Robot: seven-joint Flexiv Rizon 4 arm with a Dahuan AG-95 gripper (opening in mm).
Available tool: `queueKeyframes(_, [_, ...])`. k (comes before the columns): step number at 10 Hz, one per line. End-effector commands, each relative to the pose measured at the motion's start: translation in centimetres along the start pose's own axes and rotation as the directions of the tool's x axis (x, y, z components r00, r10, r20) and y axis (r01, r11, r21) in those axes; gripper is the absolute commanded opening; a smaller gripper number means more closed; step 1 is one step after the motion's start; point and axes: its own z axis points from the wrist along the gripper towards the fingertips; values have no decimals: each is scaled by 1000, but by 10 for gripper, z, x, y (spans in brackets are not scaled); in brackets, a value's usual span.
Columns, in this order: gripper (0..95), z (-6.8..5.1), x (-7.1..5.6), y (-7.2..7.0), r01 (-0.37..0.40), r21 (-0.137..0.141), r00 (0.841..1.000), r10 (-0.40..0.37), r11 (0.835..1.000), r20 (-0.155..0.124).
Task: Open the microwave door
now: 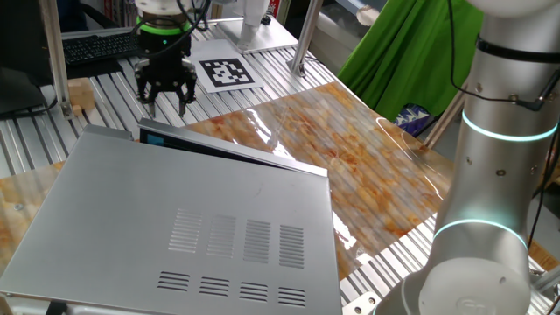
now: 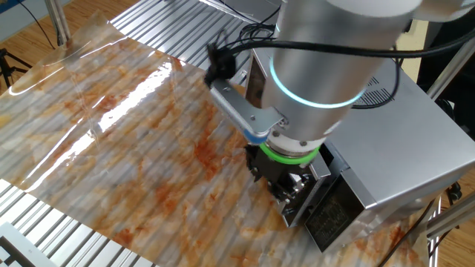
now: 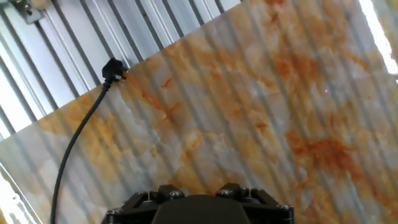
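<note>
Silver-grey box: the microwave (image 1: 192, 219) lies on the table, its broad panel with rows of vent slits facing up; it is the landmark for all below.
Door: the door (image 1: 223, 146) runs as a dark strip along the microwave's far edge in one fixed view, with a teal-blue patch at its left end; in the other fixed view it stands slightly ajar from the box.
Gripper: the gripper (image 1: 164, 98) hangs just beyond the door's left end, fingers pointing down, with a green ring above them.
Jaws: spread apart, nothing between them.
Mat: a marbled orange-and-white sheet (image 1: 367, 166) covers the slatted table (image 1: 262, 61) in front of the door.
Cable: a black plug and cord (image 3: 113, 70) lie on the mat in the hand view.
Marker: a black-and-white square code card (image 1: 227, 73) lies beyond the door.
Writing: the print on the control panel beside the door in the other fixed view is too small to read.
</note>
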Motion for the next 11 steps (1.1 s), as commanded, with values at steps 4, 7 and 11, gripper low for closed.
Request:
queueKeyframes(4, [0,12,-20,-51,172,-4,985,-172,985,12])
queueKeyframes(7, [0,12,-27,-70,213,-16,977,-213,977,11])
queueKeyframes(11, [0,14,-29,-82,229,-28,974,-228,973,6])
